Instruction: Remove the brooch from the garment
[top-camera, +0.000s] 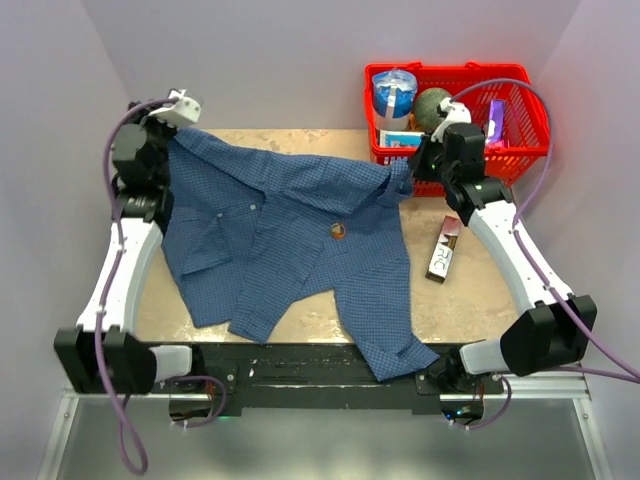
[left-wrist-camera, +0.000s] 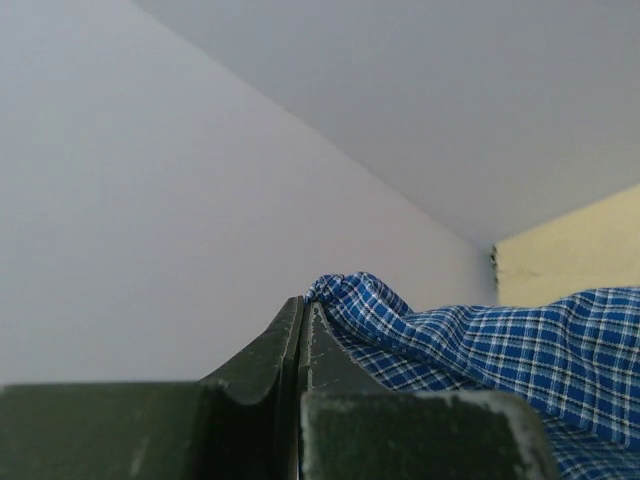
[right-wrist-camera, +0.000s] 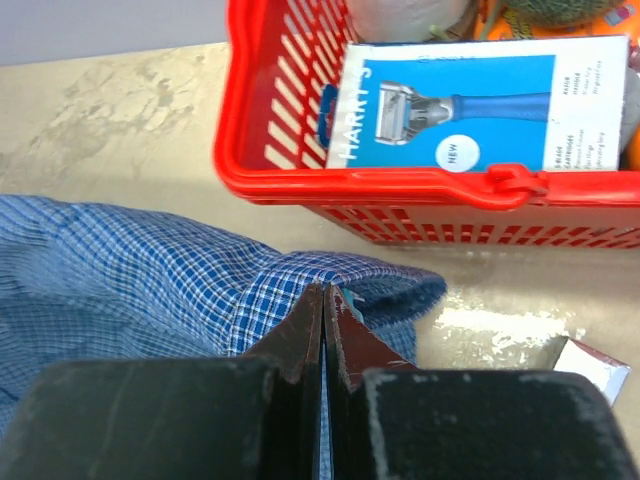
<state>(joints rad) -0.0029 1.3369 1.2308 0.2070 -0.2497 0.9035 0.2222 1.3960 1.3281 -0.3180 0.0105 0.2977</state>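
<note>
The blue checked shirt lies spread over the table, one sleeve hanging over the near edge. The small orange-brown brooch is pinned near the shirt's middle, right of the button line. My left gripper is shut on the shirt's far left corner and holds it up. My right gripper is shut on the shirt's collar edge at the far right, beside the red basket. The brooch shows in neither wrist view.
A red basket with a razor box, a blue-lidded tub and other items stands at the back right. A dark flat packet lies on the table right of the shirt. Walls close in on both sides.
</note>
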